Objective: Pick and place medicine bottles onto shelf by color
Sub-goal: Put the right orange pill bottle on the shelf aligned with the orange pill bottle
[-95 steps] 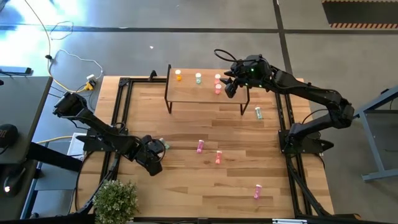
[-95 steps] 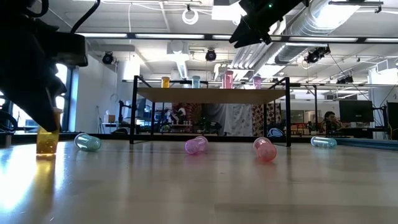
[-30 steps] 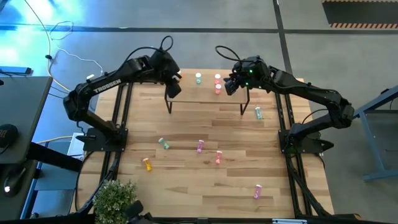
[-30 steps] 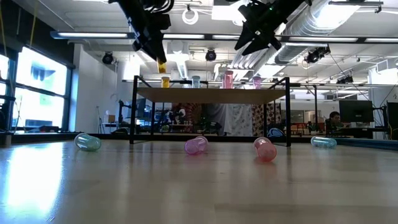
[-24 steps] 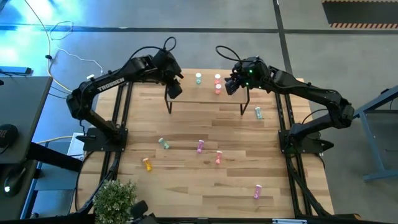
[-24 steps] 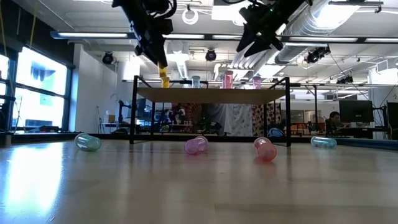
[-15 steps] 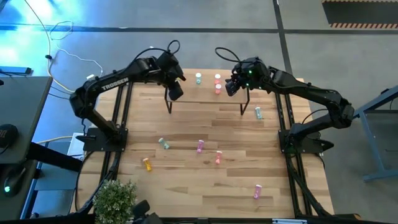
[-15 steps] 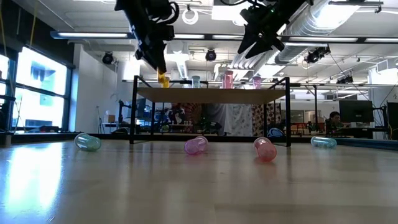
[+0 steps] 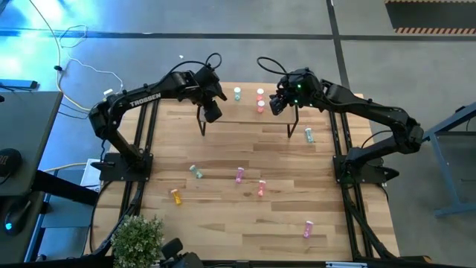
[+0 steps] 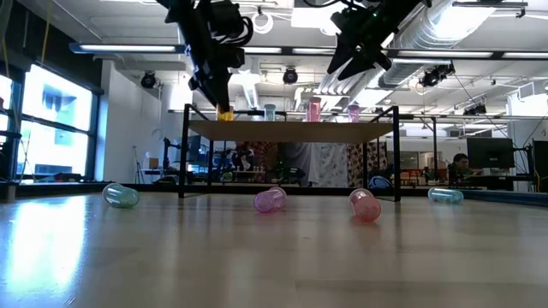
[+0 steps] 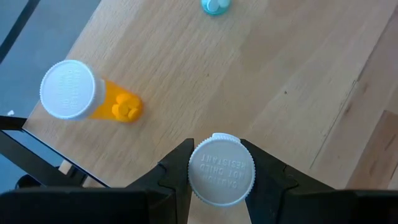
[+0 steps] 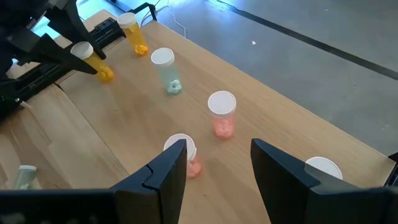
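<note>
The light-wood shelf [image 9: 245, 113] on black legs stands at the table's far side. My left gripper [image 9: 212, 112] is over its left end, shut on an orange bottle [image 10: 224, 112] at the level of the shelf top. Another orange bottle [image 11: 84, 94] stands on the shelf beside it. A pale green bottle [image 9: 237, 94] and two salmon ones [image 9: 260, 106] also stand on the shelf. My right gripper [image 9: 277, 104] hangs open and empty above the shelf's right end, with a magenta bottle [image 12: 186, 158] below it. My left gripper pinches the orange bottle's white cap [image 11: 221, 155] between its two fingers, one on each side of the cap. The fingers come from above, pointing down. The bottle hangs upright below them; whether its bottom rests on the shelf I cannot tell.
Loose bottles lie on the tabletop: pale green [image 9: 196, 172], orange [image 9: 176, 196], magenta [image 9: 239, 176], salmon [image 9: 261, 188], magenta [image 9: 307, 229] near the front right, and pale green [image 9: 309, 135] by the shelf's right leg. A potted plant [image 9: 137, 238] stands at the near left corner.
My left gripper has carried the orange bottle up and toward the table's far side, from low over the tabletop to the level of the shelf top beside the standing orange bottle. It has stayed shut on the cap. My right gripper has kept still.
</note>
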You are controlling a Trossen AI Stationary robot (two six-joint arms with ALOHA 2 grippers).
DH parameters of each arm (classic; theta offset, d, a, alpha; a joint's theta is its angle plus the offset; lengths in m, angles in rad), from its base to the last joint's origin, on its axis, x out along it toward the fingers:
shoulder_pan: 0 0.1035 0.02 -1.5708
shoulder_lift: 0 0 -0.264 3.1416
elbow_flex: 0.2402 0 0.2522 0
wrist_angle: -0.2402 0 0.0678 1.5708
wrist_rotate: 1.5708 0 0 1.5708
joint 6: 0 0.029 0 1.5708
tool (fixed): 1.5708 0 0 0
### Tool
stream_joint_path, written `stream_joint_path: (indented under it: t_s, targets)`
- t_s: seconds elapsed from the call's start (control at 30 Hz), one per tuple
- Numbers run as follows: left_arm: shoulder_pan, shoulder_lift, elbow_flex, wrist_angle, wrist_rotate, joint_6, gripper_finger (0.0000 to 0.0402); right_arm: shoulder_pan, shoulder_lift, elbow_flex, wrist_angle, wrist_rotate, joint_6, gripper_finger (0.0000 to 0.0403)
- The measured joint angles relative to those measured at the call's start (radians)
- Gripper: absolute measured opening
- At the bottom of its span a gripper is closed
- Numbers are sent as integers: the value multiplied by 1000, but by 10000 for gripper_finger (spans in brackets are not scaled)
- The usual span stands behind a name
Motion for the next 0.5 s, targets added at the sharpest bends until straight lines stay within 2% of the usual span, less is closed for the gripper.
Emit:
stream_joint_path:
  t_s: [0.5]
  targets:
    - [0, 1, 0, -2, -7, 2, 114, 0, 0, 0, -1, -1, -2, 170]
